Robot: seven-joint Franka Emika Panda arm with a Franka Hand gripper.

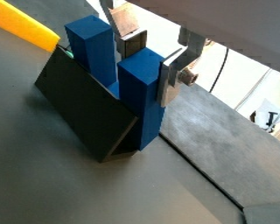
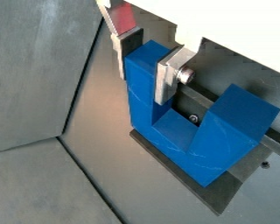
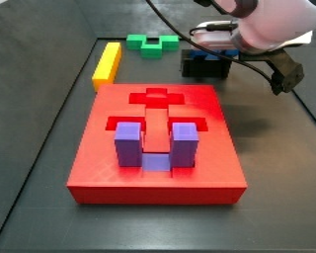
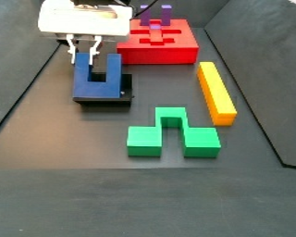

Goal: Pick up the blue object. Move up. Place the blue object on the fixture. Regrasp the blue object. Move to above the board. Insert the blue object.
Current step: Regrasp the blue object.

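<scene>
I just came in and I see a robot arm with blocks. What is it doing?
The robot's gripper has its two silver fingers around one prong of the blue object, a U-shaped block that stands on the black fixture. In a wrist view the fingers hug that prong. The red board nearby already holds a purple block. A green block and a yellow bar lie on the floor, untouched.
</scene>
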